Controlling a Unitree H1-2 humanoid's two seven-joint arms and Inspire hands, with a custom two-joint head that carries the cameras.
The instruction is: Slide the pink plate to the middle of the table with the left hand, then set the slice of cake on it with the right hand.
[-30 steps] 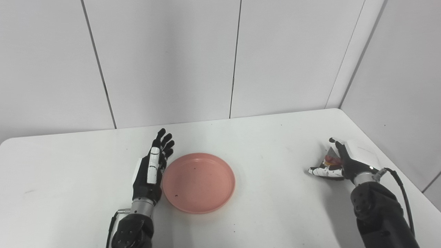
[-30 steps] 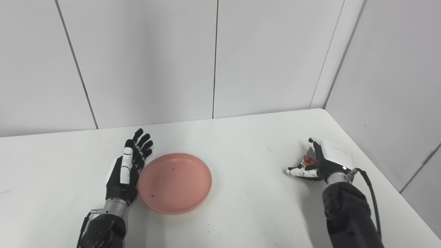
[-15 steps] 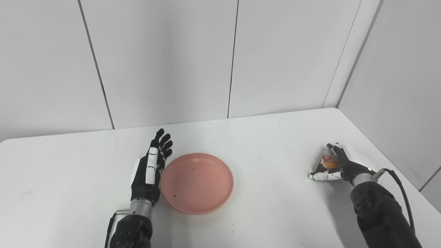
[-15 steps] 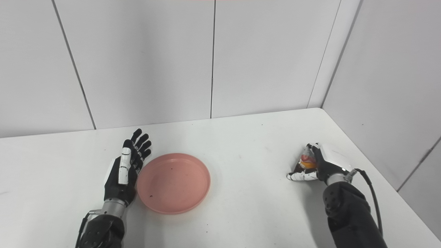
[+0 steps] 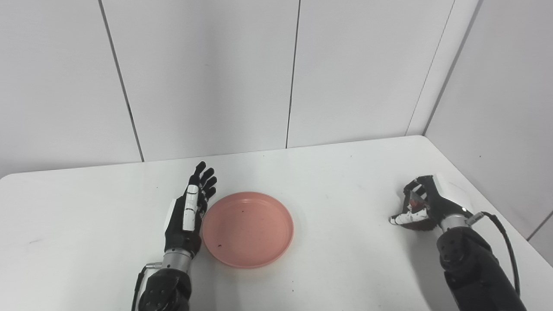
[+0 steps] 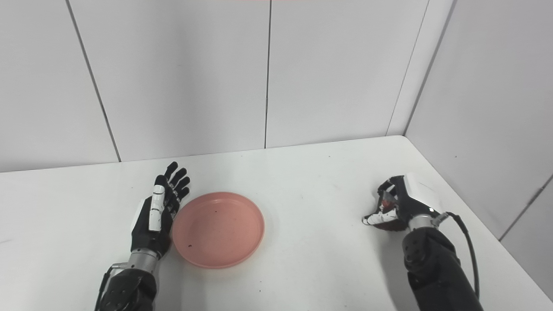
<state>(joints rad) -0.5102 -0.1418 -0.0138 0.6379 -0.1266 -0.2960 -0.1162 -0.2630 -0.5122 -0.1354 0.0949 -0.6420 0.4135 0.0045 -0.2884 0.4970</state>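
The pink plate (image 5: 247, 229) lies flat near the middle of the white table, with nothing in it but a few dark crumbs. My left hand (image 5: 189, 212) stands on edge against the plate's left rim, fingers straight and apart, holding nothing. At the far right my right hand (image 5: 425, 203) has its fingers curled around the slice of cake (image 5: 414, 201). Only a bit of the slice's red and dark top shows between the fingers. The thumb (image 6: 375, 218) lies along the slice's near side.
The table's right edge (image 5: 484, 190) runs close beside my right hand, with a grey wall just beyond it. White wall panels rise behind the table's far edge (image 5: 276, 151).
My right hand's fingers have curled down over the cake slice, hiding most of it. The left hand and the plate have stayed where they were.
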